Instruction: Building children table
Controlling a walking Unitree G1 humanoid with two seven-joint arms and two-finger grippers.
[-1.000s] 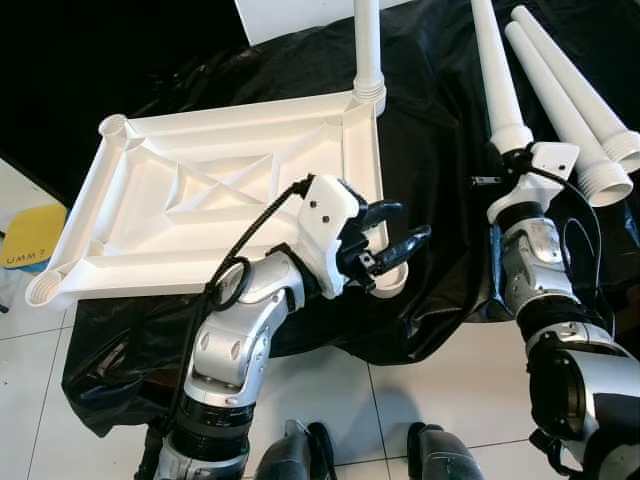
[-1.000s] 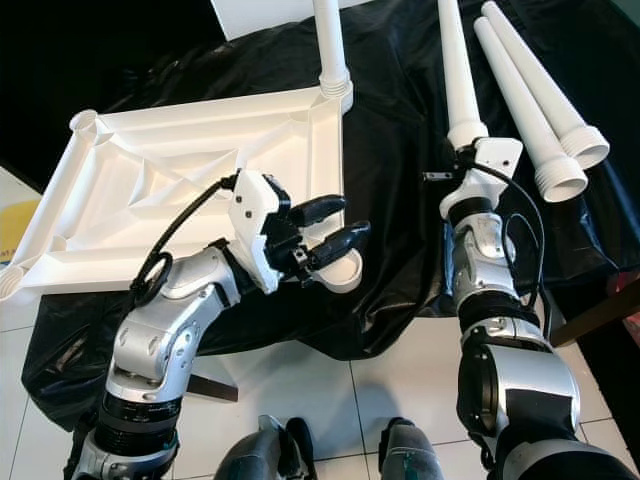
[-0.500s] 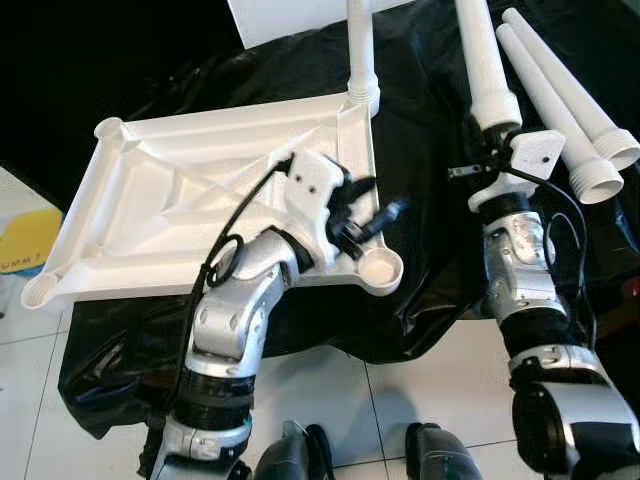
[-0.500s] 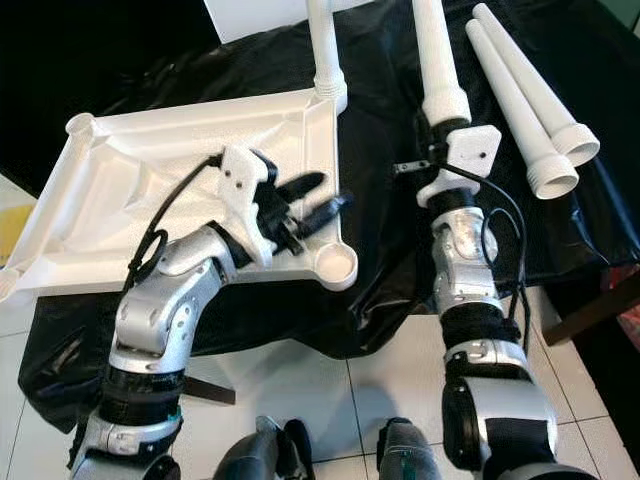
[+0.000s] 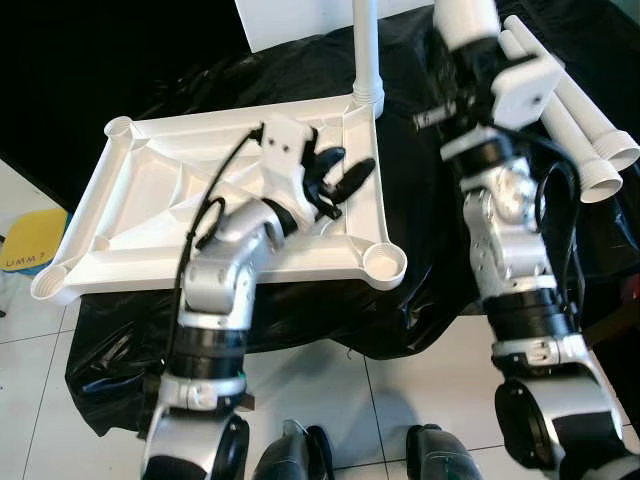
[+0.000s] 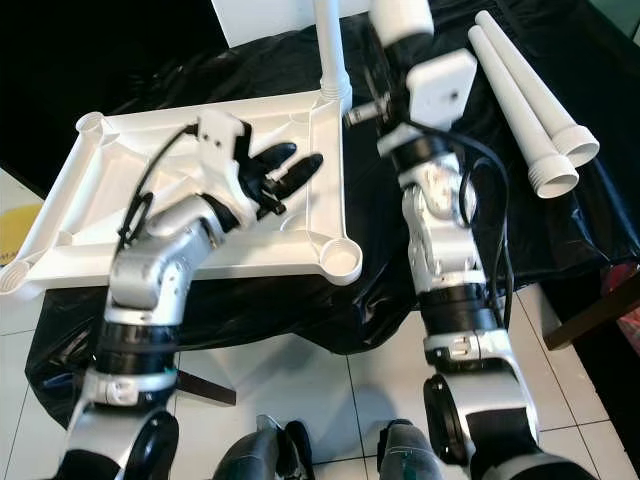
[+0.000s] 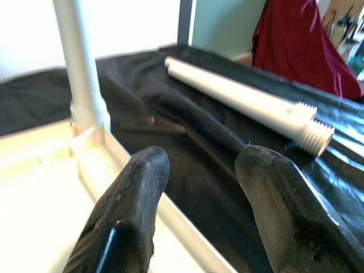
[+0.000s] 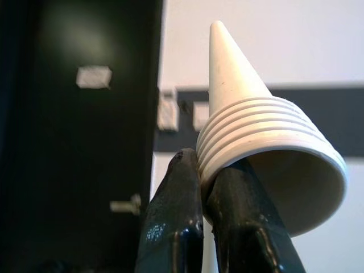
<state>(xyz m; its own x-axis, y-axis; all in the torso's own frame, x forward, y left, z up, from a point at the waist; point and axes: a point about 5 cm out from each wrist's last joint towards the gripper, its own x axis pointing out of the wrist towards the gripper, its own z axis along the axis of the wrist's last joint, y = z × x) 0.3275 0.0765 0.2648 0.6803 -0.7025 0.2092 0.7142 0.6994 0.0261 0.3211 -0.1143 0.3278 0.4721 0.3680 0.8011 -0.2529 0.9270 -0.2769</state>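
White plastic tabletop (image 5: 200, 215) lies underside-up on the black sheet (image 5: 420, 300), sockets exposed, one leg (image 5: 366, 50) already standing in its far corner. The right gripper (image 8: 211, 170), fingers clenched on another leg's (image 8: 250, 136) threaded rim, carries it aloft, likely toward the near-corner socket (image 5: 384, 263). The left gripper (image 5: 335, 180), fingers released, hovers over the tabletop's right rail, probably about to reach up for the raised leg.

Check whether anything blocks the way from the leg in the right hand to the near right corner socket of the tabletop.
Nothing visible does. The right hand holds the table leg raised, and the corner socket of the tabletop is open. The left hand hovers over the tabletop further in, off that path.
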